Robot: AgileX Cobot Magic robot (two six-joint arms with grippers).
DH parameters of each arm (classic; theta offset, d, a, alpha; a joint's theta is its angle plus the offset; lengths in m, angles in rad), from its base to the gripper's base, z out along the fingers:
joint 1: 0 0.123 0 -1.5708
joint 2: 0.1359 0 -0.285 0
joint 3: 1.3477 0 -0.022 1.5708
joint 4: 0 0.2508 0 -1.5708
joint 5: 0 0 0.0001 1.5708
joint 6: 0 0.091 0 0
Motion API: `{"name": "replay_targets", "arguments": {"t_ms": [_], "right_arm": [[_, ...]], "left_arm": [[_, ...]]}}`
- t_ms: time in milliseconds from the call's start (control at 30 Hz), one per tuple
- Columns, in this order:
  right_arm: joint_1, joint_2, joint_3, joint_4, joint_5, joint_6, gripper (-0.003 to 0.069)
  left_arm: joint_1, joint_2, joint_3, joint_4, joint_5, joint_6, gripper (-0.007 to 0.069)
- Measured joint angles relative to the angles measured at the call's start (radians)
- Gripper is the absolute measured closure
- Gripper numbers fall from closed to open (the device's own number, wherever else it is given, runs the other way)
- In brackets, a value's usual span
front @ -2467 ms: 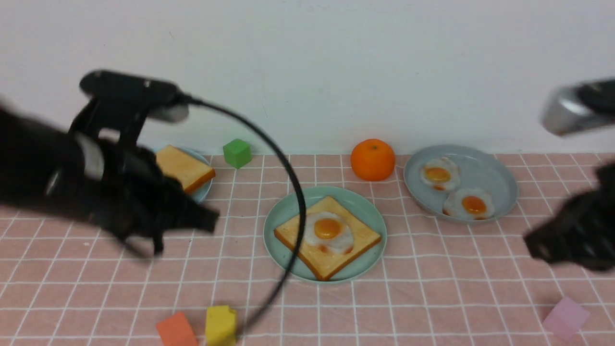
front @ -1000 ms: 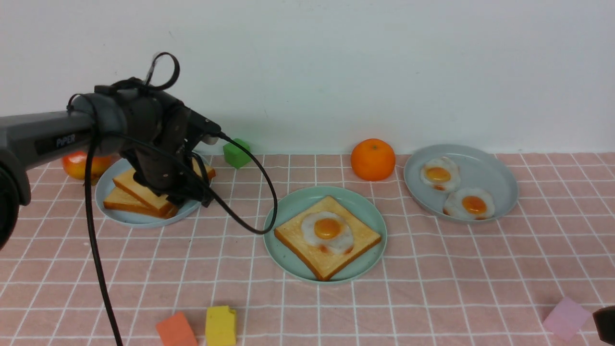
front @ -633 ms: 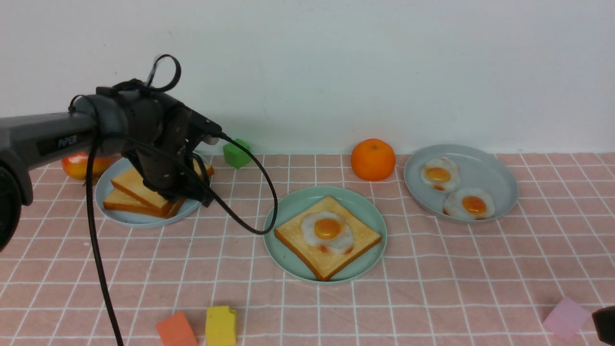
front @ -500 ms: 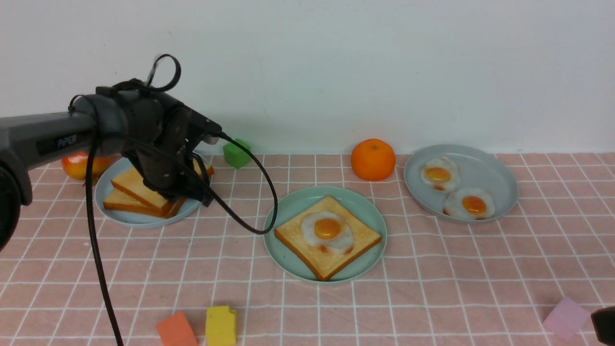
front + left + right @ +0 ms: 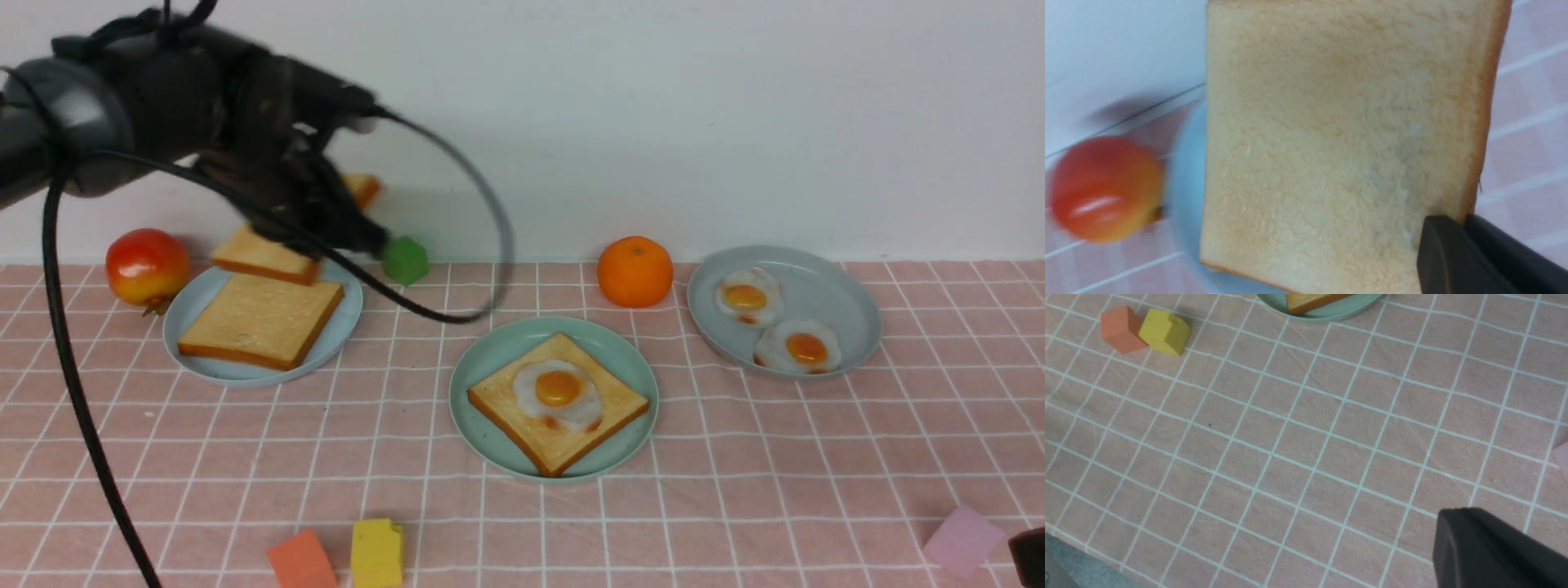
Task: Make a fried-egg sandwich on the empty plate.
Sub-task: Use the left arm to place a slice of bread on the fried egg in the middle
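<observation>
The mint-green plate sits mid-table and holds one toast slice with a fried egg on top. My left gripper is shut on the edge of a second toast slice. It holds that slice tilted in the air over the pale blue plate at the left. Another slice lies flat on that plate. My right gripper is shut and holds nothing, well above the cloth at the front right corner.
A grey plate at the back right carries two fried eggs. An orange, a green cube and a red fruit stand along the back wall. Orange, yellow and pink blocks lie near the front edge.
My left gripper has shut on the top toast slice and lifted it off the pale blue plate. The lower slice stayed there. The right arm has moved a short way.
</observation>
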Motion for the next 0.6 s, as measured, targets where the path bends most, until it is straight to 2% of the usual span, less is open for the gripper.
{"name": "replay_targets", "arguments": {"t_ms": [67,100,167,300,433,600], "right_arm": [[0.000,0.000,0.000,-0.009,0.016,0.000,0.0652],[0.000,0.000,0.000,-0.009,0.016,0.000,0.0652],[0.000,0.000,0.000,-0.013,0.022,0.000,0.0655],[0.000,0.000,0.000,-0.021,0.024,0.000,0.0655],[0.000,0.000,0.000,-0.022,0.025,0.000,0.0655],[0.000,0.000,0.000,-0.022,0.025,0.000,0.0655]], "left_arm": [[-0.115,-0.007,0.002,-0.051,0.032,0.035,0.0630],[-0.124,-0.006,0.005,-0.054,0.033,0.035,0.0630],[-0.256,0.017,0.023,-0.078,0.040,0.051,0.0630],[-0.373,0.075,0.030,-0.067,0.029,0.048,0.0630],[-0.416,0.122,0.030,-0.003,-0.024,0.036,0.0630],[-0.415,0.154,0.030,0.044,-0.052,0.000,0.0630]]}}
